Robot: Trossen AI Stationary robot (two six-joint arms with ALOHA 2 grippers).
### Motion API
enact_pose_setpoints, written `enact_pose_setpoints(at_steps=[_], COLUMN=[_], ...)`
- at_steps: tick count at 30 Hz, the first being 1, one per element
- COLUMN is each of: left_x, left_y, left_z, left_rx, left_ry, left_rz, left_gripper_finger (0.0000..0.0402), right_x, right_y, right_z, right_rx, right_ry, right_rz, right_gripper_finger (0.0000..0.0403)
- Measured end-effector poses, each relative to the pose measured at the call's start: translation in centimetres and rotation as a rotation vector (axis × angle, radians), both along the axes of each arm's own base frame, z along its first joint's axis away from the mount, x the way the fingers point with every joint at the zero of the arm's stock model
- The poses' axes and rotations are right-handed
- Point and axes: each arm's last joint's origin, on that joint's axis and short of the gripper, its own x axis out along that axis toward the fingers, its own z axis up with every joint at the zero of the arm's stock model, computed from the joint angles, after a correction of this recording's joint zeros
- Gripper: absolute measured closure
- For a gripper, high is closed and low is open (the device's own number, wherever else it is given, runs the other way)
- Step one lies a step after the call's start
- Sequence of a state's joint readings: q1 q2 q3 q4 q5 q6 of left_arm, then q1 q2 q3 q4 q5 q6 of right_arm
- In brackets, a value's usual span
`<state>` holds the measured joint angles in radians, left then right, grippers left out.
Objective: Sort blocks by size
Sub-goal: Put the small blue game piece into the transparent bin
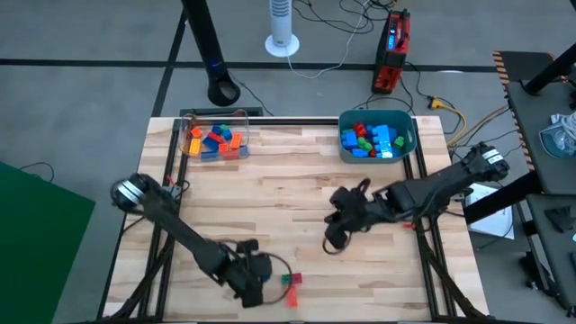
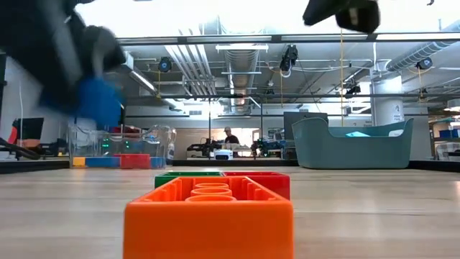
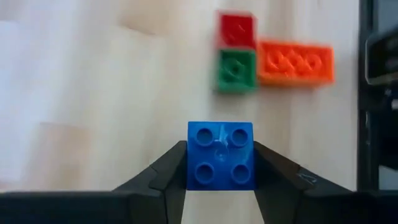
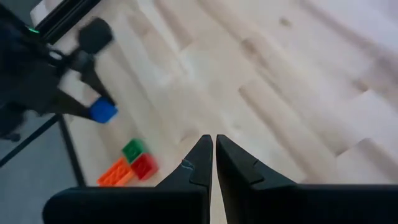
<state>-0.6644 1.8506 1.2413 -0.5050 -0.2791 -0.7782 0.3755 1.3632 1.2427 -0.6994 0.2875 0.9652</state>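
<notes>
Between left jaws [image 3: 220,167], blue block [image 3: 220,155]

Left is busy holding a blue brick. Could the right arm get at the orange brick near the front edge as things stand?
Probably yes. The right gripper is shut and empty, with bare table towards the orange brick. Only the left gripper, holding the blue brick nearby, might crowd it.

Things around the work area

A wooden table [image 1: 297,180] carries a clear box [image 1: 214,137] at 11 o'clock and a teal tub [image 1: 407,135] at 1 o'clock. On the grey floor past the table stand a white fan [image 1: 282,27] at 12 o'clock and a red device [image 1: 393,49] with cables. A person [image 2: 230,136] sits far back in the room.
</notes>
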Motion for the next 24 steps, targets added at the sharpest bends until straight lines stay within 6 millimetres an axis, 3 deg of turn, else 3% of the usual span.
enact_pose_setpoints(at_steps=[6,14,20,24], left_x=[-0.8,-3.3,-8.6,-12.2], left_y=[6.0,19.8,30.3,35.2], left_z=[5.3,10.1,9.9,8.8], left_rx=[0.068,0.191,0.101,0.036], left_ry=[-0.06,-0.06,-0.031,0.001], left_rz=[0.131,0.377,0.674,0.874], left_gripper_finger=[0.0276,0.0275,0.0275,0.0274], right_x=[1.1,1.8,1.9,1.9], right_y=[-3.7,-7.9,-8.9,-9.1], right_z=[0.0,0.0,0.0,0.0], right_rx=[-0.032,-0.06,-0.081,-0.093], right_ry=[0.021,0.033,0.037,0.035], right_rz=[0.002,0.0,-0.006,0.0], right_gripper_finger=[0.039,0.039,0.039,0.039])
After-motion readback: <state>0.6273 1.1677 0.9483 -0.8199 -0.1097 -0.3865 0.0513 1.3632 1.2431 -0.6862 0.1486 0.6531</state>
